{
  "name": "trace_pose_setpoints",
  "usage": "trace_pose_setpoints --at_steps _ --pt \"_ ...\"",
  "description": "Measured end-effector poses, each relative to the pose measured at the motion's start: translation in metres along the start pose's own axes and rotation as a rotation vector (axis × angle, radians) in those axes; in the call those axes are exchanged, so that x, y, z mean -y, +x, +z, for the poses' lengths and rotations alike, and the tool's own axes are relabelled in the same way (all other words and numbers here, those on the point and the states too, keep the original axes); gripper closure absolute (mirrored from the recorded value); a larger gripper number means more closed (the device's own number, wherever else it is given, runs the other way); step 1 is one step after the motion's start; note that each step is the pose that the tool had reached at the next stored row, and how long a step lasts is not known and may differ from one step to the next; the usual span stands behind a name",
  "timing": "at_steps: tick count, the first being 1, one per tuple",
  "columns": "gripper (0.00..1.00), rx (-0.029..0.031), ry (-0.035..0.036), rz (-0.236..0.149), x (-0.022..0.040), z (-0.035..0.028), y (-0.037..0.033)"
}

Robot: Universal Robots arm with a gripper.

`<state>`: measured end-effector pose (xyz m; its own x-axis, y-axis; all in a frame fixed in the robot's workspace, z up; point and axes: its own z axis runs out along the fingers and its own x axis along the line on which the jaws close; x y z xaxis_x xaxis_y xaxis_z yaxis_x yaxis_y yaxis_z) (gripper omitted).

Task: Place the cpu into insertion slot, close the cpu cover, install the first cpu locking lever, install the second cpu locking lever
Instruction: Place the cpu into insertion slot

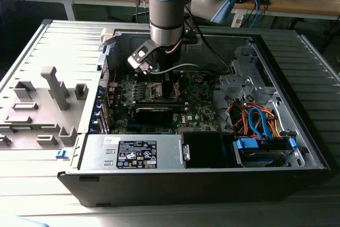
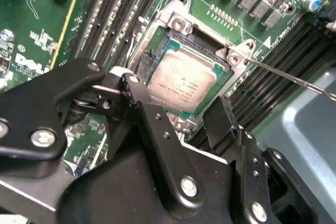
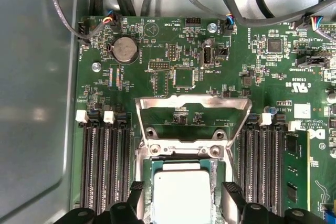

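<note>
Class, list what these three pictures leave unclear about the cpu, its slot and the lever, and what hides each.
- Second wrist view: the gripper hides the near side of the insertion slot; the thin lever runs off the edge.
- First wrist view: the cpu is cut off by the picture's edge.
- Exterior view: the slot and cpu are small and dark, just left of the gripper.

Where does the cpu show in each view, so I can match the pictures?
Exterior view: just left of the gripper, above the motherboard.
First wrist view: the cpu lies beside the open cpu cover.
Second wrist view: cpu seated in the insertion slot, between the fingers.
Shared landmark: black memory slots flanking it in both wrist views.
</note>
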<state>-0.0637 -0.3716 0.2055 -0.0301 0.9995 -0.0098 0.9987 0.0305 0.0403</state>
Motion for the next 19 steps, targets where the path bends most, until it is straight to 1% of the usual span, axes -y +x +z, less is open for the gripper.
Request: trace_pose_setpoints --at_steps 2,3,4,5,8,9,10,11,12,14,17,19 --pt "0.32 0.0038 0.0042 -0.001 -0.002 0.0017 -0.0001" --pt "0.32 0.0056 0.0053 -0.002 -0.0025 0.0025 -0.0001" --pt "0.32 0.0107 0.006 -0.002 -0.0028 0.0028 -0.0001" --pt "0.32 0.0123 0.0059 -0.002 -0.0028 0.0029 -0.0001" --pt "0.32 0.0128 0.0058 -0.002 -0.0029 0.0029 0.0001" --pt "0.34 0.0128 0.0058 -0.002 -0.0029 0.0029 0.0004" --pt "0.4 0.0126 0.0058 -0.002 -0.0029 0.0029 0.0004" --pt "0.4 0.0127 0.0059 -0.002 -0.0029 0.0029 0.0004" --pt "0.47 0.0127 0.0059 -0.002 -0.0029 0.0029 0.0004" --pt "0.47 0.0124 0.0059 -0.002 -0.0029 0.0029 0.0005" --pt "0.47 0.0097 0.0056 0.001 -0.0025 0.0029 0.0005" --pt "0.47 0.0091 0.0058 0.005 -0.0018 0.0029 0.0006"
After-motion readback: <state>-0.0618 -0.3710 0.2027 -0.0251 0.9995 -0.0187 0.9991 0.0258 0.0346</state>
